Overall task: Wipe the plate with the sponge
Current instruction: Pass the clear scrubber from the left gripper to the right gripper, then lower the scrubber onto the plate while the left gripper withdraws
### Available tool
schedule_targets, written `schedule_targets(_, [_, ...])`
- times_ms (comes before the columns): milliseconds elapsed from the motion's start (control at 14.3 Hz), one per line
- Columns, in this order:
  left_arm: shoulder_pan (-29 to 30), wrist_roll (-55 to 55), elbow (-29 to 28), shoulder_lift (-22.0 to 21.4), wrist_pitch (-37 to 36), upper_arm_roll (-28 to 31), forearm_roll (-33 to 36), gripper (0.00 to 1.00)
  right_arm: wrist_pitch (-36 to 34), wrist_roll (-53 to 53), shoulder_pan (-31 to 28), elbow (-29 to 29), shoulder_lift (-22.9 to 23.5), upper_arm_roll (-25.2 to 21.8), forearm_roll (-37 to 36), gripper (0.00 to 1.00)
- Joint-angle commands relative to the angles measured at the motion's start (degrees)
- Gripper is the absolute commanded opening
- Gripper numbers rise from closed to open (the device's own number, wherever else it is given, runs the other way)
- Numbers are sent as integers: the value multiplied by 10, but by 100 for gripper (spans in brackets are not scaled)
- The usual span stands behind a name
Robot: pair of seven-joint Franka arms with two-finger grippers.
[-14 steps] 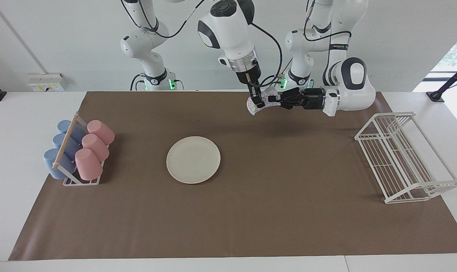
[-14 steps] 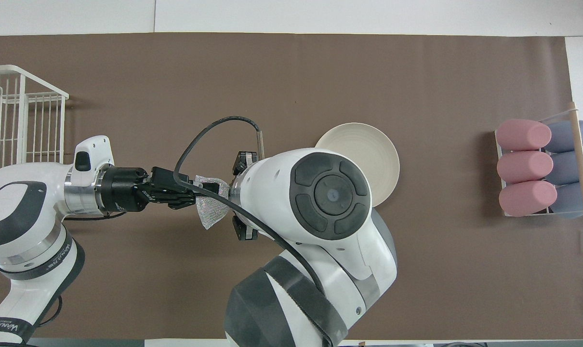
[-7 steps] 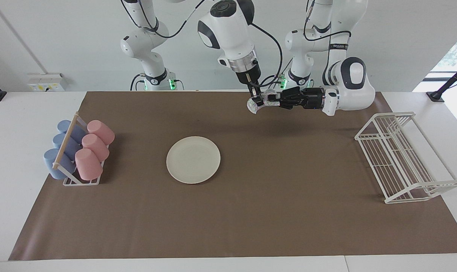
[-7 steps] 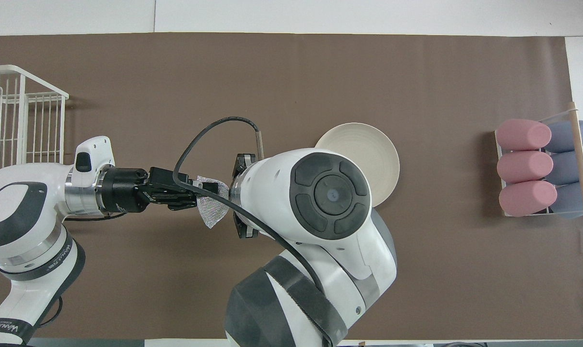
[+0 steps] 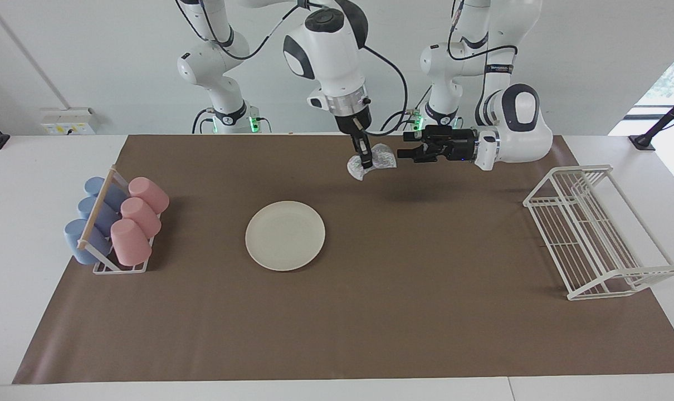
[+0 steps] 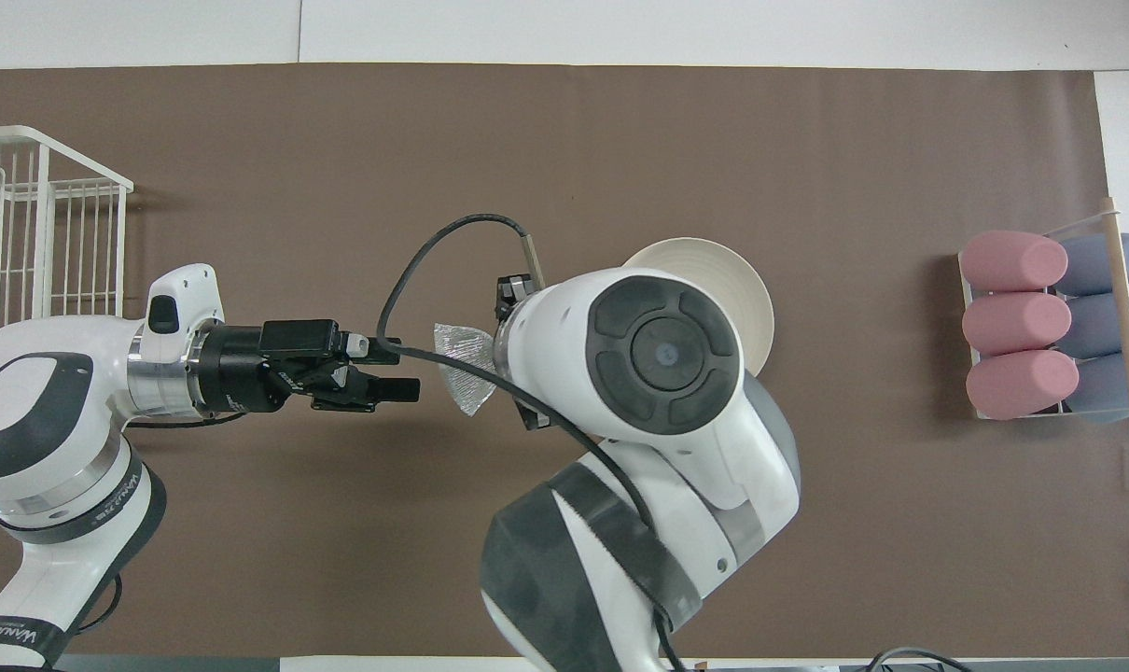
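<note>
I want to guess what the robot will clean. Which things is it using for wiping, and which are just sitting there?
For the job:
- sponge, held in the shut right pincer, up over the brown mat
- plate, on the mat
- left pincer, open, beside the sponge

Just sitting there:
- pink and blue cups in their holder
- white wire rack

Right gripper clamped and raised, left gripper spread, level

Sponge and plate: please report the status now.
Right gripper shut on speckled whitish sponge, in the air. Left gripper open, apart from it. Round cream plate bare, nothing in the way.
</note>
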Motion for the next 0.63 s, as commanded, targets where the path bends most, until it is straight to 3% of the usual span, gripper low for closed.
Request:
schedule_targets(0, [-8,8,-17,-17,12,5,-4,100,26,-121,-68,-56,-19,3,-7,0])
schedule_targets(140, [-10,9,-17,-17,14,5,2,100,75,-147,-77,-76,5,3,-8,0])
schedule_targets(350, [-11,11,-15,-14,47,4,56,100,177,-154,-82,-164,6,4,-8,0])
schedule_targets(560, [-12,25,-8,-10,83,5,124,100,207,-168,-78,-218,11,4,-8,0])
